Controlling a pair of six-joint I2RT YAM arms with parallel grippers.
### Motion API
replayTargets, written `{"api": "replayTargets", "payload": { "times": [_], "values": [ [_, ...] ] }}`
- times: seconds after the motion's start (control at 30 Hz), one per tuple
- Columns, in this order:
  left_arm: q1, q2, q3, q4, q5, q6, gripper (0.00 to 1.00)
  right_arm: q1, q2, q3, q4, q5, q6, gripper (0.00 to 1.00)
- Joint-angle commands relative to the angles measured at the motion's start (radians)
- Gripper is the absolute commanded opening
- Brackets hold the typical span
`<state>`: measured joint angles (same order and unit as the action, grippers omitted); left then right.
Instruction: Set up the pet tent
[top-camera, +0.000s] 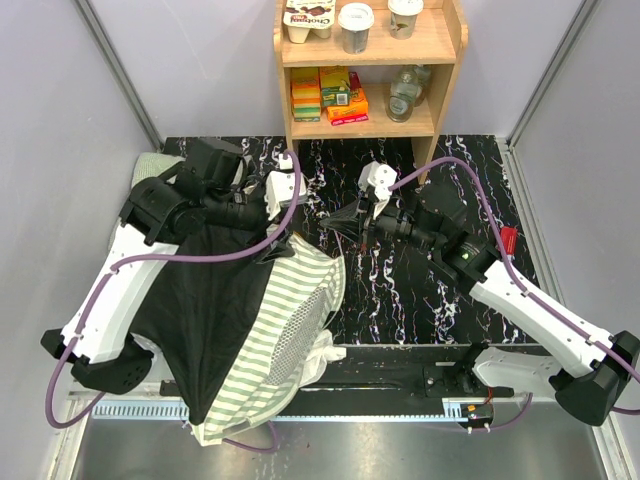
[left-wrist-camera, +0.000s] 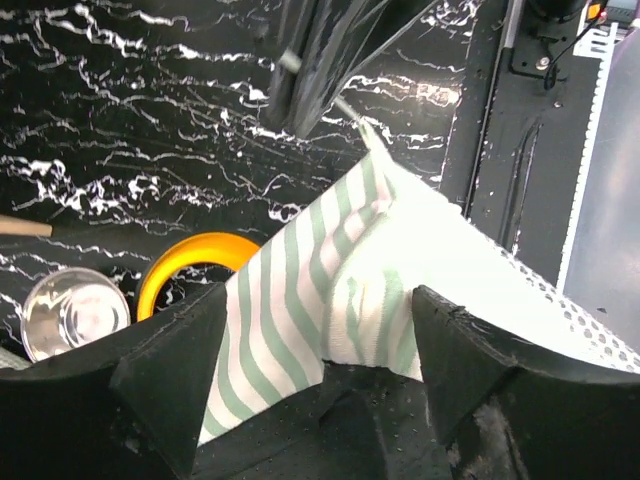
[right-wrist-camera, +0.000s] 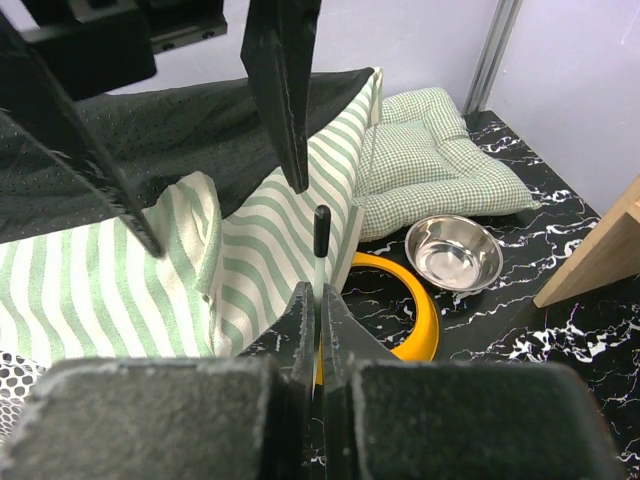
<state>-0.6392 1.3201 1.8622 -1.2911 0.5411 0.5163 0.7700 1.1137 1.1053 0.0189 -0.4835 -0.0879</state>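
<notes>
Not yet standing: pet tent (top-camera: 285, 330), slumped at 7 o'clock of the desk (top-camera: 420, 290). Dark underside uppermost and lying under the left arm. Striped side and mesh panel spilling toward 6 o'clock, across the rail at the near edge.

Spread wide over a striped fold, clamping nothing: left pincer (left-wrist-camera: 320, 300), with loose cloth between its fingers. Closed tight on a thin white pole (right-wrist-camera: 320, 240) with a dark cap: right pincer (right-wrist-camera: 318, 305), at about 2 o'clock of the tent's highest fold in the top view.

Possible trouble, by judgement only:
- Only one grip, and that on a thin, springy pole. Likely to slip through the closed fingers, or whip sideways, if bent hard.
- Loose cloth under the left arm. Apt to catch on wrist or cable and drag the whole heap along.
- Overhang at the near edge. Liable to slide off toward 6 o'clock under any tug that way.

Room for moving:
- Crowded from 10 to 12 o'clock of the tent. Yellow bowl holder (right-wrist-camera: 420, 320) just beside the fabric, steel bowl (right-wrist-camera: 455, 250) next to it, green quilted cushion (right-wrist-camera: 430, 150) behind.
- Side wall close at 9 o'clock.
- Open marble toward 3 o'clock, between the tent and the right arm: the best side for spreading the poles.
- Wooden shelf (top-camera: 370, 70) at 12 o'clock, well apart.
</notes>
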Motion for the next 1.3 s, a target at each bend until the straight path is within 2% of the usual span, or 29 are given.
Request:
{"api": "replayTargets", "payload": {
  "times": [0.0,0.07,0.1,0.2,0.23,0.47,0.57,0.83,1.27],
  "values": [
    [0.033,-0.021,-0.069,0.024,0.000,0.030,0.75,0.002,0.003,-0.004,-0.005,-0.015,-0.030,0.00],
    [0.035,-0.021,-0.093,0.007,0.032,0.042,0.65,0.003,0.001,-0.007,-0.007,-0.013,-0.035,0.00],
    [0.033,-0.015,-0.103,0.000,0.052,0.047,0.51,0.003,0.000,-0.007,-0.011,-0.013,-0.035,0.00],
    [0.033,0.001,-0.089,-0.014,0.059,0.047,0.02,0.000,0.003,-0.002,-0.013,-0.024,-0.049,0.00],
    [0.035,0.002,-0.071,-0.014,0.050,0.041,0.00,0.003,0.006,0.002,-0.058,-0.032,-0.056,0.00],
    [0.055,0.019,0.124,0.015,0.007,0.016,0.00,0.003,0.015,0.001,-0.184,-0.191,-0.128,0.00],
    [0.055,0.002,0.117,0.039,0.003,0.013,0.00,0.003,0.024,0.004,-0.217,-0.237,-0.154,0.00],
    [0.055,0.013,0.129,0.079,0.054,-0.012,0.00,0.012,0.119,0.079,-0.303,-0.241,-0.187,0.00],
    [0.053,0.025,0.152,0.084,0.026,0.005,0.00,0.072,0.152,0.064,-0.382,-0.224,-0.305,0.00]
  ]
}}
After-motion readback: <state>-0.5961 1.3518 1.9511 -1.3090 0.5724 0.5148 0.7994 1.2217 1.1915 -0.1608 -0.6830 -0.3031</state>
